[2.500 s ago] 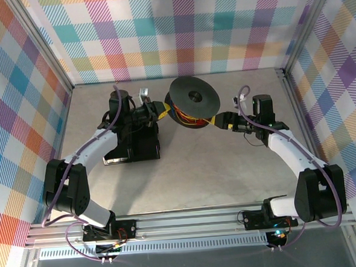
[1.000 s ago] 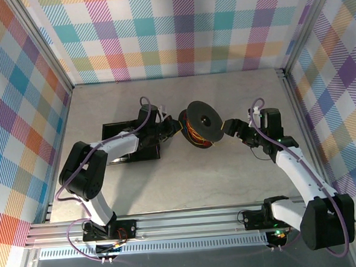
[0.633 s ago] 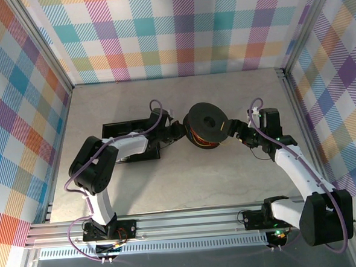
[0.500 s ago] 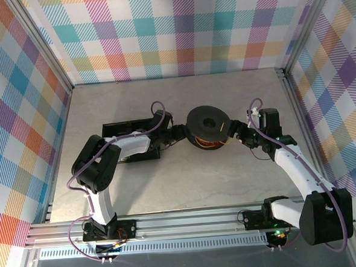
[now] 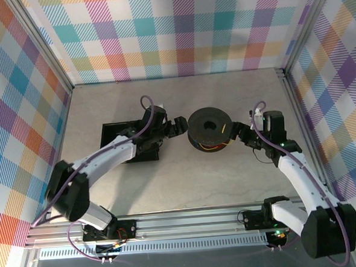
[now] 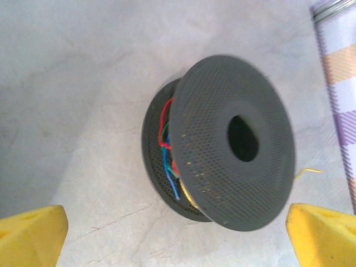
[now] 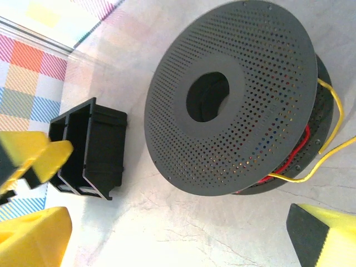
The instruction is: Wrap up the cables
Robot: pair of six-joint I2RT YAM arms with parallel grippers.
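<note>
Fingers (image 6: 30, 231) of your left tool (image 5: 179, 127) stand wide apart just beside the spool (image 5: 208, 128) on the bench (image 5: 187, 187), where the cables (image 6: 167, 150) sit wound. They look thin, limp, light: pinch the stray yellow end (image 7: 300, 179). Your right tool (image 5: 237, 133) gapes wide too.

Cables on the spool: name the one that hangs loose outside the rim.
The yellow cable: it loops out past the spool's rim, while the red cable, green cable and blue cable lie between its discs.
</note>
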